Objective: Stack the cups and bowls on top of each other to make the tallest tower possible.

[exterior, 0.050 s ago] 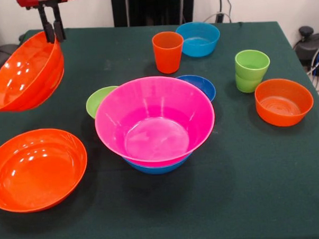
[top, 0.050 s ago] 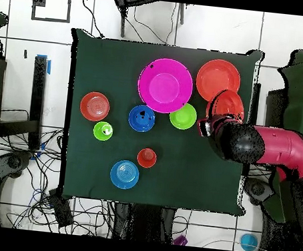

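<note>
Dark green cloth covers the table (exterior, 0.050 s ago: 258, 200). My claw (exterior, 0.050 s ago: 54, 30) is clamped on the rim of a big orange bowl (exterior, 0.050 s ago: 25, 75), holding it tilted up off the cloth near the table's edge. A second big orange bowl (exterior, 0.050 s ago: 37, 168) lies flat just beside it. The pink bowl (exterior, 0.050 s ago: 154, 122) sits nested in a blue bowl (exterior, 0.050 s ago: 156, 167) mid-table. Behind them stand an orange cup (exterior, 0.050 s ago: 167, 51), two stacked green cups (exterior, 0.050 s ago: 251, 70), and smaller green (exterior, 0.050 s ago: 99, 100), dark blue (exterior, 0.050 s ago: 200, 85), light blue (exterior, 0.050 s ago: 198, 38) and orange (exterior, 0.050 s ago: 283, 101) bowls.
</note>
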You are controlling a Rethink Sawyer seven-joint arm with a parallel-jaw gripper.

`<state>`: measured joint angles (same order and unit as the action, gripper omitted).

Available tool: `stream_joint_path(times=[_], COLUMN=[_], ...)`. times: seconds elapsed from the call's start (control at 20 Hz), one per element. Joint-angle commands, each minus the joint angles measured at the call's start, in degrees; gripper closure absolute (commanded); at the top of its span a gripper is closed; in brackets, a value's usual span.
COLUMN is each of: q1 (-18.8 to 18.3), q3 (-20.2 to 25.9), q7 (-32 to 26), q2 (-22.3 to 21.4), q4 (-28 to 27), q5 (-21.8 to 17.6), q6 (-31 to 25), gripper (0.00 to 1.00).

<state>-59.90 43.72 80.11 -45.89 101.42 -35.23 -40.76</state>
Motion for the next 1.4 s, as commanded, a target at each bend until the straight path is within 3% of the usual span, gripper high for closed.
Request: stream_joint_path(times=[0.05, 0.4, 0.8, 1.0, 1.4], q1=[0.5, -3.5, -4.2, -2.6, -0.9], q3=[1.6, 8.1, 11.3, 10.8, 9.0], q7=[-6.2, -6.8, -5.4, -3.6, -2.6], q2=[-2.8, -15.4, -25.6, -28.5, -30.5], q4=[4.6, 11.2, 15.0, 16.3, 18.8], q5=[2.2, 14.7, 25.5, 29.0, 32.2], q6=[-5.4, -10.4, -13.6, -14.0, -11.6], gripper=[1.00, 1.00, 1.00, 1.00, 1.00])
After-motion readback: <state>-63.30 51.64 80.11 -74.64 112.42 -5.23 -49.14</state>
